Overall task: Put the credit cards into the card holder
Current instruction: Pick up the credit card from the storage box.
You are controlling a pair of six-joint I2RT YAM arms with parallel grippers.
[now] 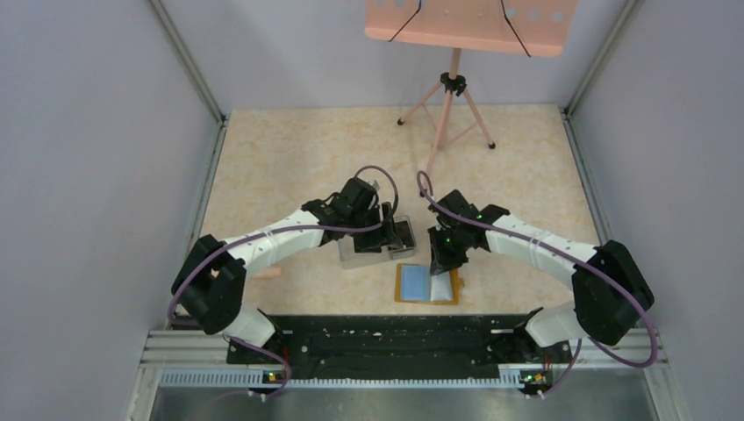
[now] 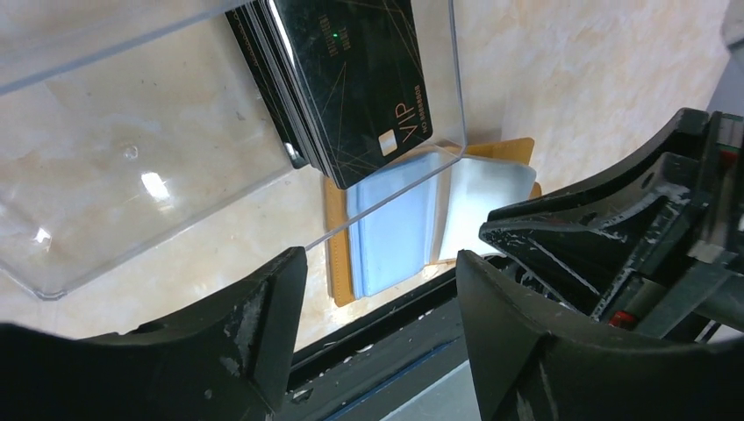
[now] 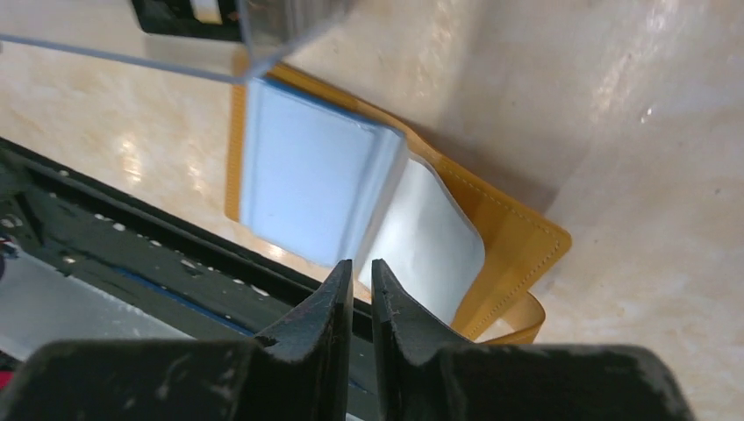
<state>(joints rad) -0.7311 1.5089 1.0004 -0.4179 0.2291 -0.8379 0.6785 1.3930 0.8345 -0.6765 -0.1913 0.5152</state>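
Left hand (image 2: 382,263) hangs wide open over the clear box (image 2: 132,175), nothing between its fingers. And there are the credit cards (image 2: 351,88): a dark stack lying flat inside that box, by its wall at the end nearest the card holder (image 3: 518,237). They lie just ahead of the left fingertips, beyond the box rim, and their long axis runs slantwise across the left wrist view, so the open jaws would need squaring to the stack's thin faces before a pinch.

Over to the holder. It lies spread open on the counter (image 1: 289,158), close to the near edge, just to the near-right of the box, blue-grey pockets (image 3: 307,175) facing up. The right hand (image 3: 361,281) sits directly above it, fingers drawn to a thin slit by a raised pocket flap; whether they pinch that flap, I cannot tell.

So the left arm is clearly nearer to the cards, and the right is nearer to the holder.
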